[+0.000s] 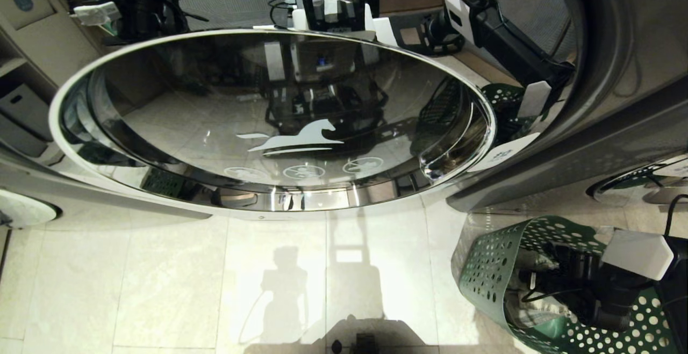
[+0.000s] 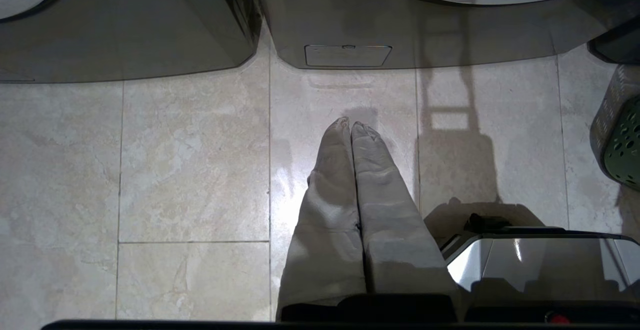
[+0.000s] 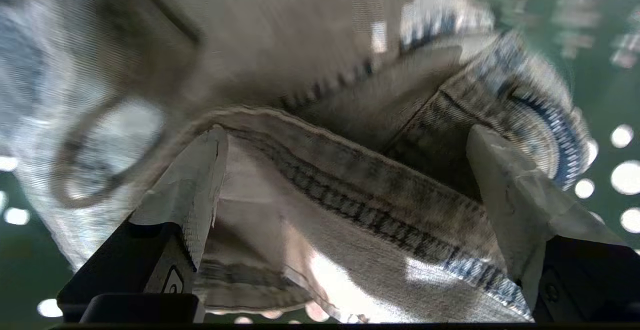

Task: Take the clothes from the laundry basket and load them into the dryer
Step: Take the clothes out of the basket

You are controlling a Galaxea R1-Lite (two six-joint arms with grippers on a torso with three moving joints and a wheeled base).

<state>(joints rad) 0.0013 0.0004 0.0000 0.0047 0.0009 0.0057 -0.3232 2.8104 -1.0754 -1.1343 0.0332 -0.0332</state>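
1. The clothes [image 3: 350, 180], a crumpled pale denim garment with stitched seams, are lying inside the laundry basket [image 1: 484, 268], and a fold of the cloth is being straddled there by the right gripper [image 3: 345, 170].
2. The right gripper's fingers [image 3: 505, 195] are being held spread wide, one on each side of the fold; nothing is being pinched yet.
3. The step in hand is judged to be the reach for a garment: the pick-up is being prepared, not completed.
4. The next move is judged to call for the fingers to be closed on the seam, then for the cloth to be lifted clear of the basket wall.
5. The dryer door [image 1: 269, 112] is standing shut beside the basket, toward the robot's left.
6. The left gripper [image 2: 351, 129] is being held away from the basket, over the floor tiles [image 2: 190, 159], its fingers pressed together and empty.
7. Counted: one basket, one shut door, two grippers. How many garments are being held in the basket cannot be told.
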